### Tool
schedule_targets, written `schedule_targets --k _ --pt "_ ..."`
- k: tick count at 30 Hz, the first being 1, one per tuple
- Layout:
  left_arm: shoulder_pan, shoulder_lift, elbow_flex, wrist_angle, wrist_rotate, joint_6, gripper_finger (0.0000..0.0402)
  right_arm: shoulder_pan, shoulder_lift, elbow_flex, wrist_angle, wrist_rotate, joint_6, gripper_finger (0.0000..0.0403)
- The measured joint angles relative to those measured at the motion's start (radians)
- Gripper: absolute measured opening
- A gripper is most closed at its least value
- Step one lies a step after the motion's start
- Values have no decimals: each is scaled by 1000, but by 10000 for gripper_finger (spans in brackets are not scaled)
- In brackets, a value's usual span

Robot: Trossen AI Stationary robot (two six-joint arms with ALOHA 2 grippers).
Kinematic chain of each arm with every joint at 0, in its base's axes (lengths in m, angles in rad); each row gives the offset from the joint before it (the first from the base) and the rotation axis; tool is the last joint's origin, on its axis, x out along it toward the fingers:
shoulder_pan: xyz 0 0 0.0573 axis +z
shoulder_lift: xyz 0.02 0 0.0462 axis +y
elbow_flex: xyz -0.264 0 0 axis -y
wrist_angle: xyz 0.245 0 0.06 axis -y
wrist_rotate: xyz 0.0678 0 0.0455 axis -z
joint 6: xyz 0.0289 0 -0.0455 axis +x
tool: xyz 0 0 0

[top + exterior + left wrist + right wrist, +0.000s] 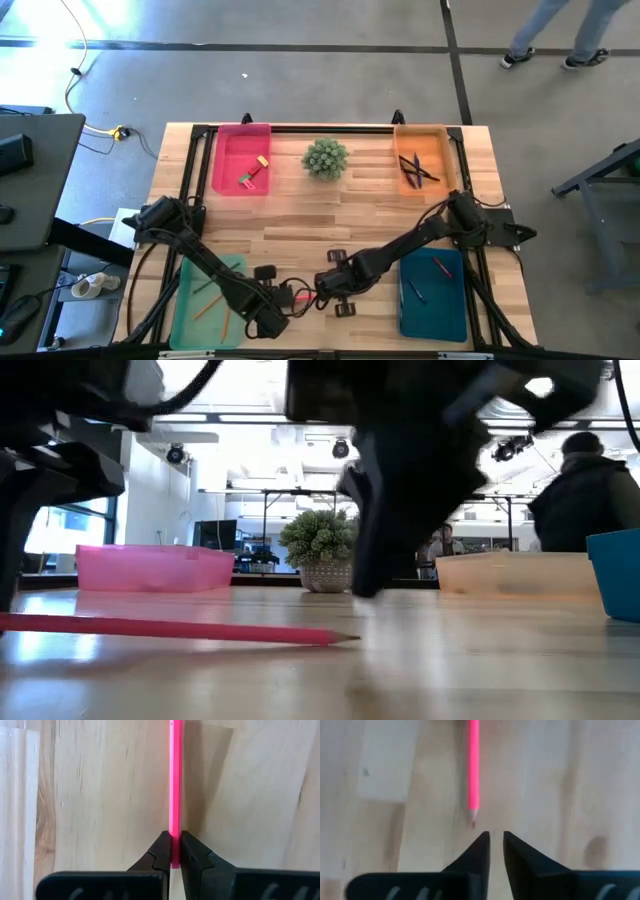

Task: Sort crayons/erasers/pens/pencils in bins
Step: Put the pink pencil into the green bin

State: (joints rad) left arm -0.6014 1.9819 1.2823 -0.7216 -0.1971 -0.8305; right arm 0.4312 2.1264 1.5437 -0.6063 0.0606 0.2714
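Step in hand: left pincer (175,851) pinching the long pink-red pencil (175,785) lying on the wooden counter (100,795).
Right pincer (496,842), fingers nearly pressed together and empty, sits off the tip; next move likely calls for lifting toward the light green translucent bin (188,310).

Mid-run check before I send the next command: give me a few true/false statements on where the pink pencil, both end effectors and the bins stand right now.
1. The left end effector is shut on the pink pencil. True.
2. The right end effector also grips the pencil. False: its fingers are nearly together but hold nothing, and the pencil's tip lies just ahead of them.
3. The pencil is lifted off the table. False: in the low view it lies flat on the wood.
4. The pink bin holds small erasers. True.
5. The potted plant sits inside the orange bin. False: it stands on the table between the pink and orange bins.
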Motion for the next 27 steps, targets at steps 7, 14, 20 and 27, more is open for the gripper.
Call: schedule_targets --k 7,14,20,27 --pt "-1 -25 -2 -32 3 -33 3 -1 -30 4 -140 13 3 77" --pt "-1 -75 0 -44 -8 -86 3 -2 -39 4 -258 64 13 83" --pt "-6 -157 0 -130 -17 -154 3 -2 -49 5 -317 104 18 83" --pt "-26 -297 1 -236 -18 -279 3 -5 -133 7 -349 170 -6 83"
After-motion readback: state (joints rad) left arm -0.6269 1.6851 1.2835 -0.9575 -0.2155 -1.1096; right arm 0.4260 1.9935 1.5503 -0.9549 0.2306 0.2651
